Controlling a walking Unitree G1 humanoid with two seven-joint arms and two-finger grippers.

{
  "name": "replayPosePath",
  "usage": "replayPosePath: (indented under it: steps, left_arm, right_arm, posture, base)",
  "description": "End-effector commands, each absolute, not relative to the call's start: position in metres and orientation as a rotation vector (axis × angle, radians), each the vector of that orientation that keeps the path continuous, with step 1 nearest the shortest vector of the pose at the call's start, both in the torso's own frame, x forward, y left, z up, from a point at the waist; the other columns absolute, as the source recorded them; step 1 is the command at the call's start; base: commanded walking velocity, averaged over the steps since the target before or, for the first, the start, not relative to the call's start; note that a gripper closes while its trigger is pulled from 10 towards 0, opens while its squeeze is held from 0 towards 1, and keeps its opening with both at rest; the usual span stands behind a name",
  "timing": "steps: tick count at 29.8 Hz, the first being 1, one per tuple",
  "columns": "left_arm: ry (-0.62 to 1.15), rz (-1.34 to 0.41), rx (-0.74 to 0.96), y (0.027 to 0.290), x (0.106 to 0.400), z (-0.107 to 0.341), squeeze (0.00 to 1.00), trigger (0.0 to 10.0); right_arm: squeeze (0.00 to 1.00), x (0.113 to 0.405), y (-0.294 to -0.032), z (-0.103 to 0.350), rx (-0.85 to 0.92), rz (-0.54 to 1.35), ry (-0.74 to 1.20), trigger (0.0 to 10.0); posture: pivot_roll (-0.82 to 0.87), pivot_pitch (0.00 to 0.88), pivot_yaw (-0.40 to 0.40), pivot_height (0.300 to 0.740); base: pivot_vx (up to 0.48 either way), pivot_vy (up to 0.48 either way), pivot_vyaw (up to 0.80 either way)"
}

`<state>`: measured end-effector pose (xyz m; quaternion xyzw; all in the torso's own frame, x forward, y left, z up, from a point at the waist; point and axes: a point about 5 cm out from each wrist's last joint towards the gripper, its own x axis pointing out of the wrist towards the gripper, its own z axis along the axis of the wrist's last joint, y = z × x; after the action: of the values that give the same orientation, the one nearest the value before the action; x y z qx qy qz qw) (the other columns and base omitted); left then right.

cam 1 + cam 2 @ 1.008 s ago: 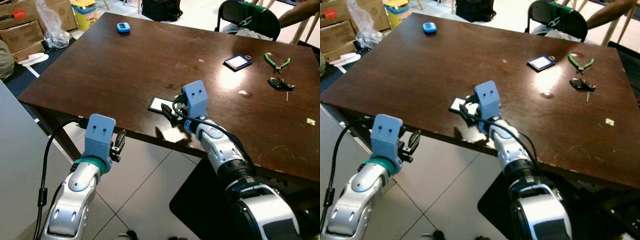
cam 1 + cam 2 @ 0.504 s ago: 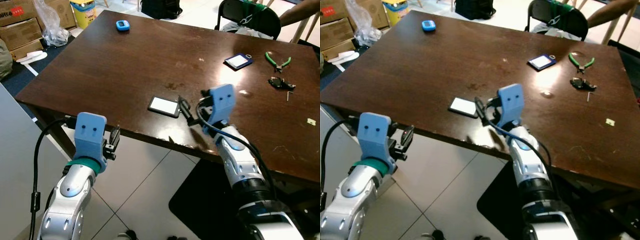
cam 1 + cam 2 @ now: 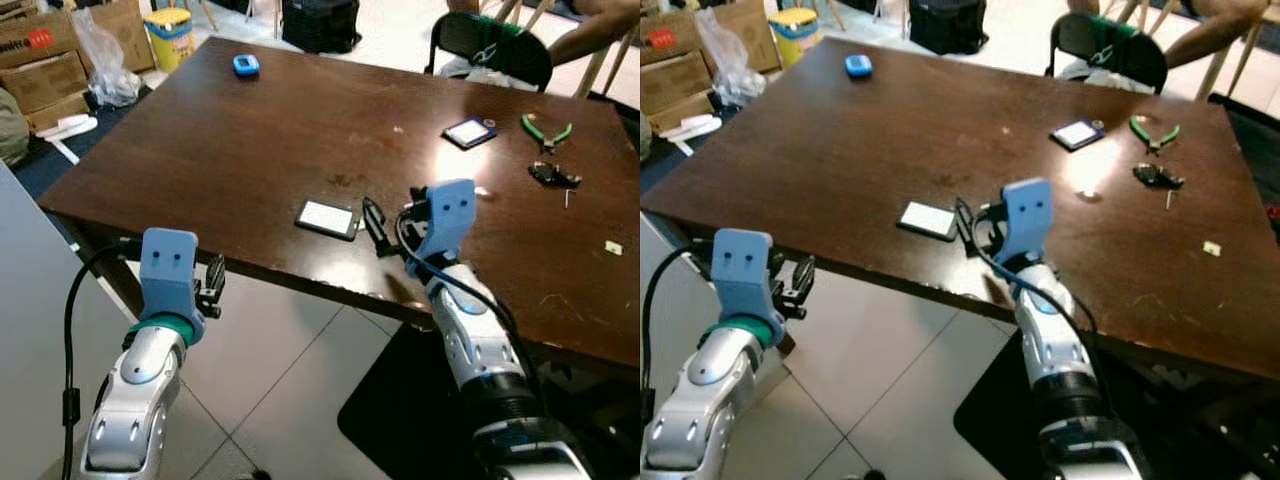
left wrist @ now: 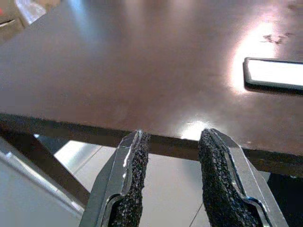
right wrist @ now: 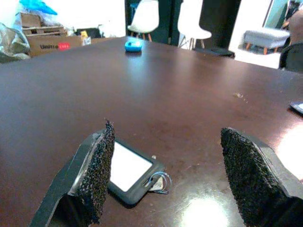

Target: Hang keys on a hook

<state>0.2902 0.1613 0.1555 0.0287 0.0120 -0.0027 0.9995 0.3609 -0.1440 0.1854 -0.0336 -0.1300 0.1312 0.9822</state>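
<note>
A black-framed white key tag (image 3: 327, 218) with a small metal ring (image 5: 160, 182) lies flat on the dark wooden table (image 3: 250, 140), close to its near edge. My right gripper (image 3: 375, 225) hovers just right of the tag, open, with nothing between its fingers (image 5: 97, 175). The tag lies near one finger in the right wrist view. My left gripper (image 3: 212, 285) hangs above and in front of the table's near edge, open and empty. Ahead of its fingers (image 4: 135, 175) runs the table edge, with the tag (image 4: 274, 75) beyond.
Farther back on the table lie a blue gadget (image 3: 245, 64), a blue card holder (image 3: 468, 132), green pliers (image 3: 545, 128) and small dark metal bits (image 3: 552, 175). A black chair (image 3: 490, 45) and a person's leg (image 3: 590, 35) are behind. Cardboard boxes (image 3: 45, 60) stand left.
My right gripper, which was over the tag, has drawn back to its right and the tag lies uncovered. The left arm has shifted slightly left. The camera has moved a little.
</note>
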Motion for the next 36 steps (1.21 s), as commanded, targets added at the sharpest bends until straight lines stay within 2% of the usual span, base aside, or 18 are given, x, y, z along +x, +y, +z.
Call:
replayPosePath:
  steps: [1,3,13,20,36]
  left_arm:
    - [0.038,-0.027,0.071,0.158,0.291,0.150,0.00,10.0]
    - [0.043,-0.088,0.109,0.150,0.299,0.149,0.00,10.0]
    - [0.015,-0.106,0.165,0.151,0.311,0.156,0.00,10.0]
    - [-0.003,-0.111,0.157,0.145,0.313,0.155,0.00,10.0]
    - [-0.011,-0.066,0.149,0.155,0.310,0.155,0.00,10.0]
  right_arm:
    - [0.00,0.358,-0.147,0.178,-0.083,0.249,-0.237,10.0]
    - [0.00,0.353,-0.162,0.171,-0.103,0.182,-0.219,10.0]
    - [0.00,0.353,-0.174,0.171,-0.111,0.157,-0.200,10.0]
    - [0.00,0.354,-0.162,0.165,-0.114,0.193,-0.175,10.0]
    - [0.00,0.350,-0.154,0.164,-0.088,0.220,-0.172,10.0]
  posture:
    - [-0.09,0.000,0.116,0.740]
    - [-0.14,0.000,0.159,0.740]
    - [-0.14,0.000,0.139,0.740]
    - [-0.13,0.000,0.128,0.740]
    - [-0.10,0.026,0.122,0.740]
  base:
    - [0.000,0.000,0.00]
    - [0.000,0.000,0.00]
    - [0.000,0.000,0.00]
    - [0.000,0.000,0.00]
    - [0.000,0.000,0.00]
